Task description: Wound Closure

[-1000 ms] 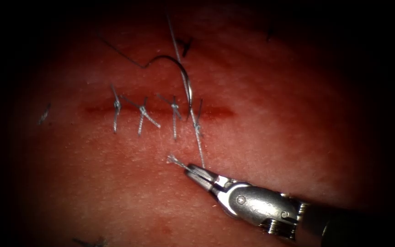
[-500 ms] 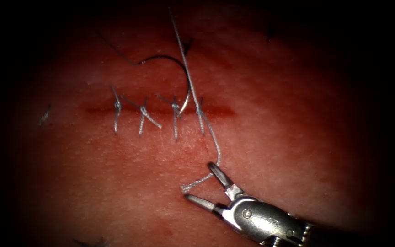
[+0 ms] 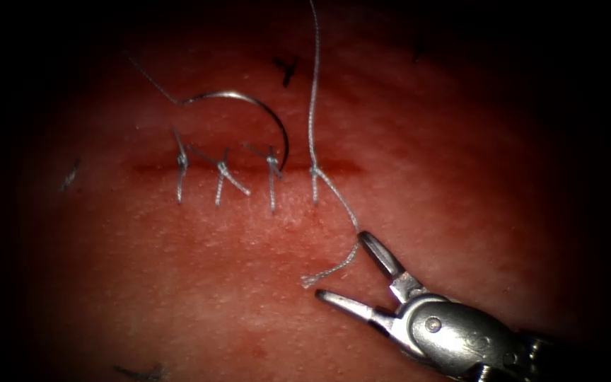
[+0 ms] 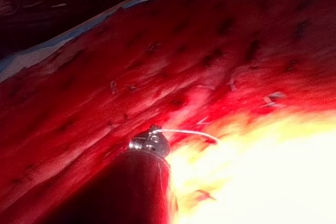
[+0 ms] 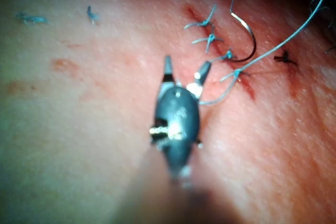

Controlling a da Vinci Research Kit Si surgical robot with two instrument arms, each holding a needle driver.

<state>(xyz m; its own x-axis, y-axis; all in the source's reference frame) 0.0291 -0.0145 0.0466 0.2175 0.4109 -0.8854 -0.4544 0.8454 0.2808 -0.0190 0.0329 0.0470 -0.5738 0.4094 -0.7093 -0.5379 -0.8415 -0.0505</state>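
The right tool (image 3: 351, 267) sits in the lower right of the endoscope frame with its jaws spread wide in a V, pinching nothing; the thread (image 3: 312, 92) touches the tip of the upper jaw, and its frayed free end lies just off the lower one. From there the thread climbs left to the fourth knot (image 3: 314, 172) on the cut (image 3: 249, 170), then runs straight up out of the top edge. Three more tied stitches (image 3: 222, 173) sit left of it along the cut. The needle (image 3: 249, 106) lies free on the tissue (image 3: 461, 177) above the cut, arching from upper left down to a tip near the third stitch; whether that tip enters the tissue cannot be told. Bare tissue lies open right and below the cut. In the left wrist view the left tool (image 4: 151, 141) has thread at its tip; its jaw state cannot be told.
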